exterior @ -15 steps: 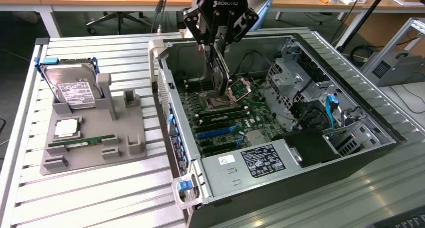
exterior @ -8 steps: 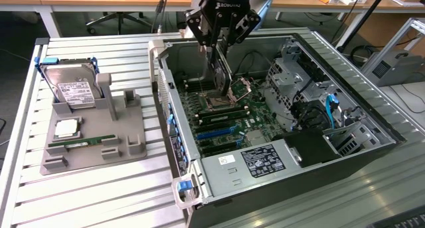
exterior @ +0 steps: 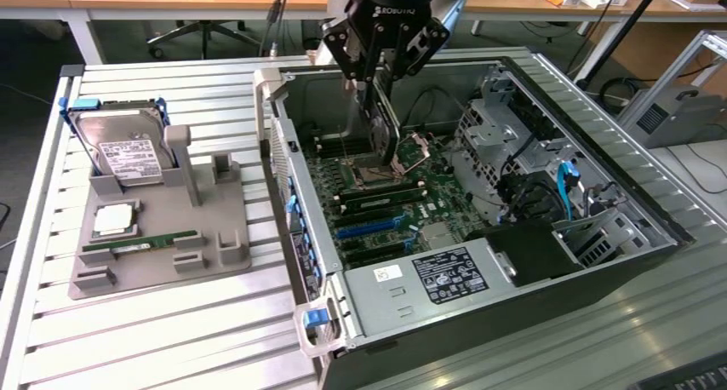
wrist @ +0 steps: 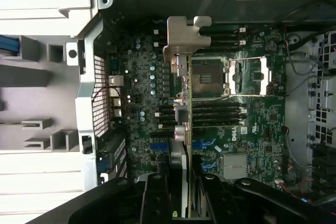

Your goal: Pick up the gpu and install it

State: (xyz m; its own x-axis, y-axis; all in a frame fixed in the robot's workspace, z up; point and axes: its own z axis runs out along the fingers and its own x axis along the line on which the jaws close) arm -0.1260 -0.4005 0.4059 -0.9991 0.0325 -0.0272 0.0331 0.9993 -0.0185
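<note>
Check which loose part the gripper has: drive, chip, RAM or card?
The gpu card, held edge-on in the gripper over the motherboard in the open case. The hard drive, chip and RAM stick sit on the grey holder outside it.

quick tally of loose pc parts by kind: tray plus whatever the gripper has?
hard drive, on the grey tray: 1
RAM stick, on the tray: 1
square silver chip, on the tray: 1
gpu, held edge-on in the gripper over the open case: 1
Total: 4
</note>
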